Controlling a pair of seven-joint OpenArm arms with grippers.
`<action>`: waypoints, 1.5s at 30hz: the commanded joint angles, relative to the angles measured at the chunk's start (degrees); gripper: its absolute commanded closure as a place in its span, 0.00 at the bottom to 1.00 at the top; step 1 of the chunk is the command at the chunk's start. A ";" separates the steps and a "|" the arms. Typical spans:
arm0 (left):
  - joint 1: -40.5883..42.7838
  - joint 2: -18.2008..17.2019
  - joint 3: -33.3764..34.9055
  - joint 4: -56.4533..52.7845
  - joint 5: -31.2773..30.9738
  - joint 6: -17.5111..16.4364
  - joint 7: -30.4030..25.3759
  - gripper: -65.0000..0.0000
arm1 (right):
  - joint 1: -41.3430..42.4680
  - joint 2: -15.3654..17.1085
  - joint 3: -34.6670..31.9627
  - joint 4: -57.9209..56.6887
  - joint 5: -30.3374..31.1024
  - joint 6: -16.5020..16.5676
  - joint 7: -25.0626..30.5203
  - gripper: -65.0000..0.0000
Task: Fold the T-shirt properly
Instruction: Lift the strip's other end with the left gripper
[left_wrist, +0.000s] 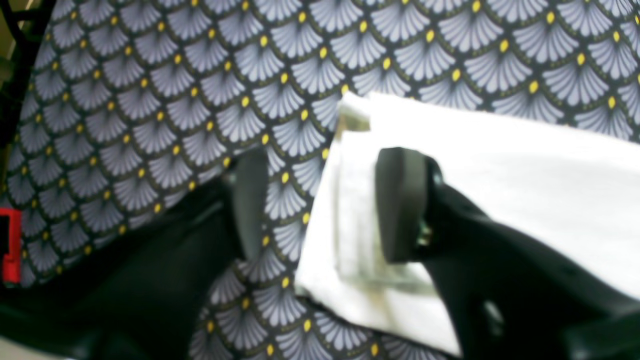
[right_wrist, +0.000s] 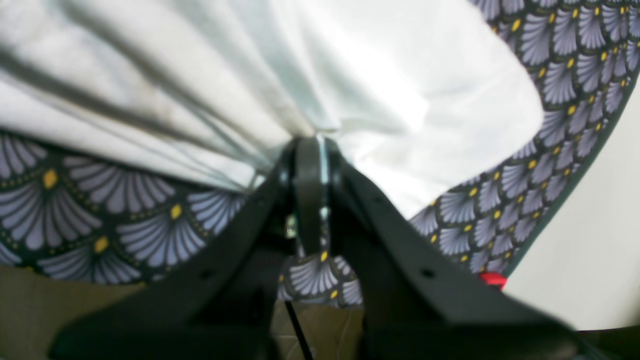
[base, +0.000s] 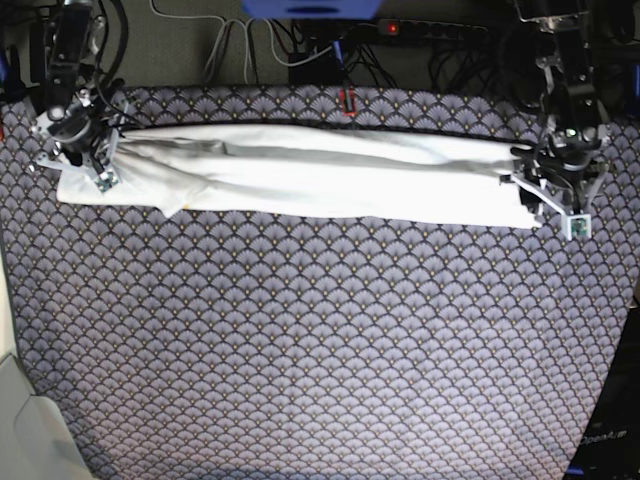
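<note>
Across the far desk (base: 320, 330), the T-shirt (base: 330, 175) lies narrow; right hand (right_wrist: 310, 150) pinches cloth, left hand (left_wrist: 320, 205) open, its grip on the shirt's end likely next

One T-shirt (base: 330, 175), white and folded into a long band. One surface (base: 320, 340) covered in fan-patterned cloth. Two robot arms, one at each end of the shirt. One power strip (base: 440, 30) with one red light.

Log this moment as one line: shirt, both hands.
shirt: folded into long band across table's far side | left hand: open, straddling shirt's end | right hand: shut on shirt
</note>
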 joint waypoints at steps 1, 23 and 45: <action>-0.41 -0.65 -0.23 0.86 0.10 0.31 -1.05 0.41 | 0.18 0.76 0.42 0.54 -0.54 -0.25 -0.22 1.00; -0.06 0.14 -0.32 -10.57 -7.38 0.31 -1.58 0.40 | 0.01 0.84 0.07 0.98 -0.54 -0.25 -0.31 1.00; 1.44 0.93 7.33 15.37 -7.55 0.84 -1.05 1.00 | -0.17 0.76 0.07 0.98 -0.54 -0.25 -0.31 1.00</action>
